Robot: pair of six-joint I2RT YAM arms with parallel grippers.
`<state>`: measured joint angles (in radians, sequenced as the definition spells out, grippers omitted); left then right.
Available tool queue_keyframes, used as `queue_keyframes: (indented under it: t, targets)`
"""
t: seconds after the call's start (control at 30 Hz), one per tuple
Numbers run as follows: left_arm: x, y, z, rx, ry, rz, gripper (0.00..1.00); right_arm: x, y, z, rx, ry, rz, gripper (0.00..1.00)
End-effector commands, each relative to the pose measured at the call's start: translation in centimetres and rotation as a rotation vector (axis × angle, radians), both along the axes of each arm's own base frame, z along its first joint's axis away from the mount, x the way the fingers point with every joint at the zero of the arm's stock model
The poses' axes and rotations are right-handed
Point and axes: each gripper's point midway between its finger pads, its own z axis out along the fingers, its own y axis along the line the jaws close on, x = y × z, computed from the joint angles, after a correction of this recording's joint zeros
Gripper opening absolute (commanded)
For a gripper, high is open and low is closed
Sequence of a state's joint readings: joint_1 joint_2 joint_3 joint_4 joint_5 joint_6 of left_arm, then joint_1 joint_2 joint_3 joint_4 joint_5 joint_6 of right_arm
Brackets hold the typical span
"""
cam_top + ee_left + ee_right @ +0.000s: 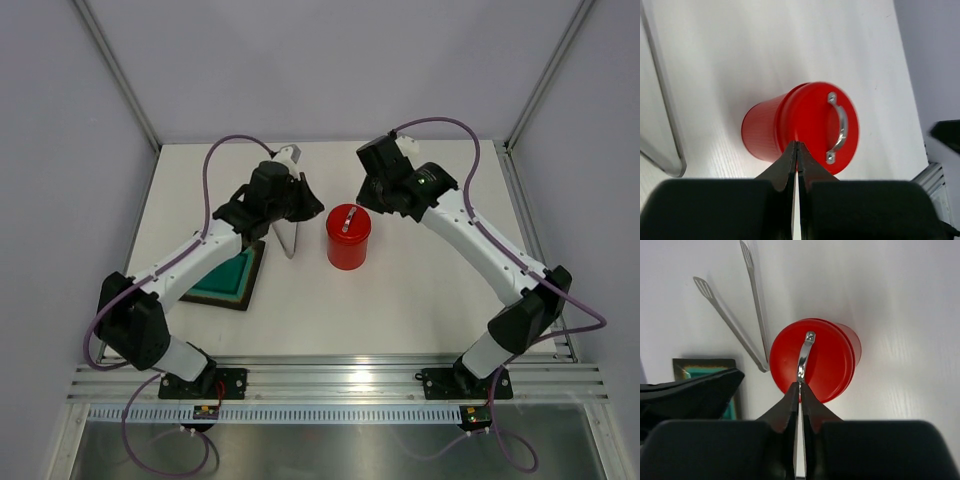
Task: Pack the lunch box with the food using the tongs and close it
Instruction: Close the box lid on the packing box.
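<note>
The red lunch box stands upright mid-table with its flat red lid on top, silver handle showing. The slim metal tongs lie flat on the table just left of it, their arms spread. My left gripper hovers above and left of the box, shut and empty. Behind and right of the box, my right gripper is raised above it, shut with nothing between its fingers. No food shows in any view.
A black square tray with a teal mat lies left of the tongs, partly under the left arm. White enclosure walls and metal frame posts bound the table at the back and sides.
</note>
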<state>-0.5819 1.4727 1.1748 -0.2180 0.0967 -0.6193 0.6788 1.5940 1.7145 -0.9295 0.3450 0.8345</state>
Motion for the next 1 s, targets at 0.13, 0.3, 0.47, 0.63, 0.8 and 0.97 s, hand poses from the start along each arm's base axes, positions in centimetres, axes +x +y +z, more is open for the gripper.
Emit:
queue_keyframes:
  t: [0.13, 0.3, 0.47, 0.63, 0.8, 0.97]
  targets:
    - [2.0, -2.6, 3.3, -0.013, -0.031, -0.079, 0.0, 1.2, 0.3, -2.7, -0.105, 0.048, 0.006, 0.0]
    - [2.2, -3.7, 2.2, -0.01, 0.014, -0.121, 0.0, 1.7, 0.5, -3.3, -0.103, 0.068, 0.02, 0.0]
    - [2.3, -4.1, -1.0, 0.016, 0.078, -0.13, 0.0, 1.6, 1.0, -6.1, -0.101, 0.131, 0.031, 0.0]
    - [1.3, -3.8, -5.8, 0.051, 0.178, -0.128, 0.0, 0.3, 1.7, -10.8, -0.1, 0.24, 0.051, 0.0]
    - [0.4, -2.9, -5.8, 0.059, 0.171, -0.124, 0.0, 0.5, 1.7, -8.9, -0.074, 0.192, 0.056, 0.0]
    - [0.9, -2.0, -2.0, 0.082, 0.091, -0.098, 0.0, 1.5, 1.0, -4.2, -0.08, 0.094, 0.035, 0.0]
